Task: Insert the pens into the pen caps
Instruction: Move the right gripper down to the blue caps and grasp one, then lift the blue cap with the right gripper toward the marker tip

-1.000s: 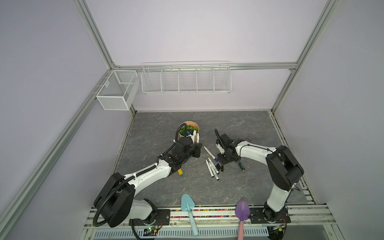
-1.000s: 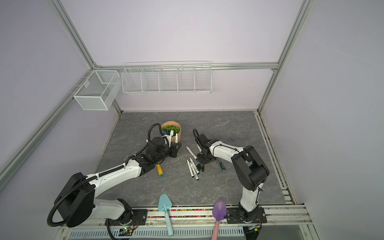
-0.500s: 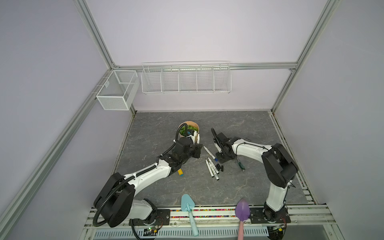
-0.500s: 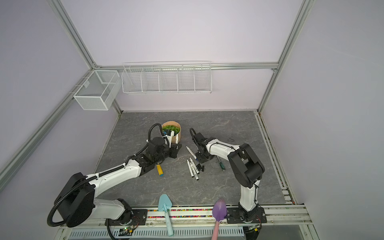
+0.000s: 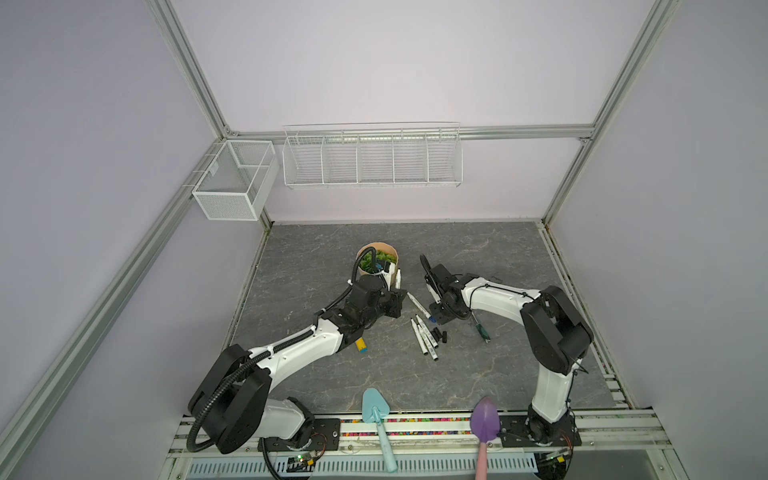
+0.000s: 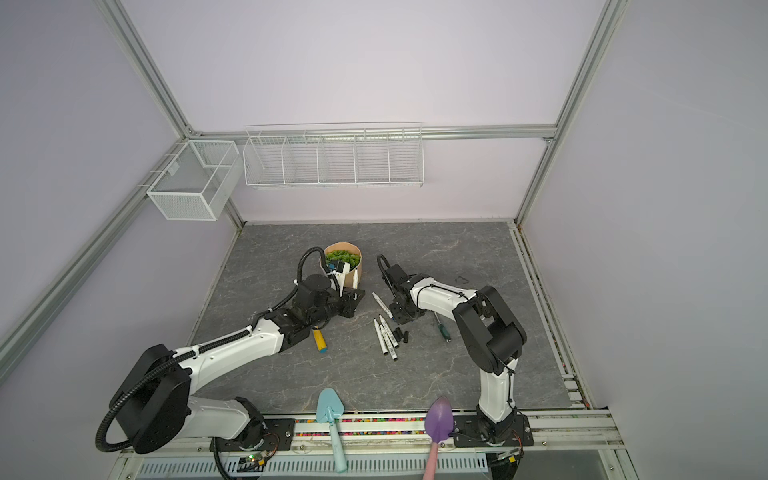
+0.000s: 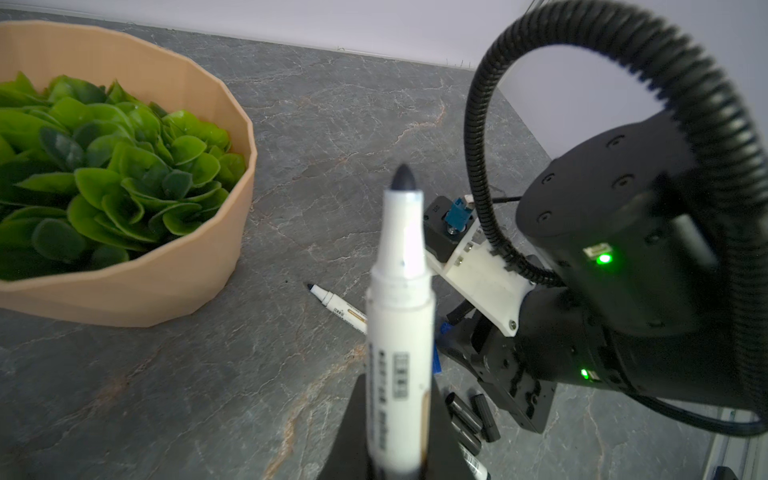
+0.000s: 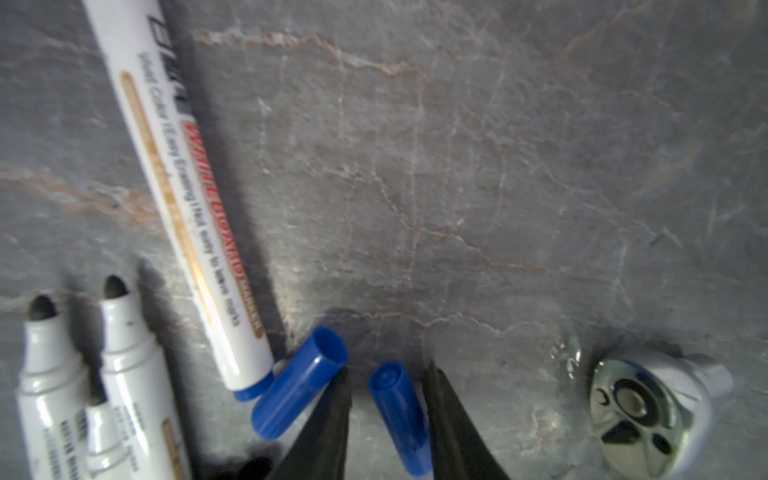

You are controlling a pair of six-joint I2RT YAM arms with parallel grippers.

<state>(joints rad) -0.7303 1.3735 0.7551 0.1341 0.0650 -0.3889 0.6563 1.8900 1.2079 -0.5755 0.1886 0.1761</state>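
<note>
Grey marbled stone covers your worktop [image 5: 332, 257], boxed in by plain lilac walls [image 5: 374, 62], with a white wire rack [image 5: 372, 160] on the back one. In both top views your left pincer [image 5: 397, 297] is clenched on a held pen [image 6: 355, 279], upright beside the plant pot [image 6: 343, 245]. Loose pens [image 5: 424, 338] and black caps [image 5: 438, 334] lie mid-worktop.

From the left wrist, that pen's dark tip points up, uncapped.

From the right wrist, your right pincer [image 8: 386, 370] stands released, its fingers straddling a blue cap [image 8: 399, 415] flat on the stone. A second blue cap [image 8: 299, 382] lies against a blue-ended pen [image 8: 187, 187].
</note>
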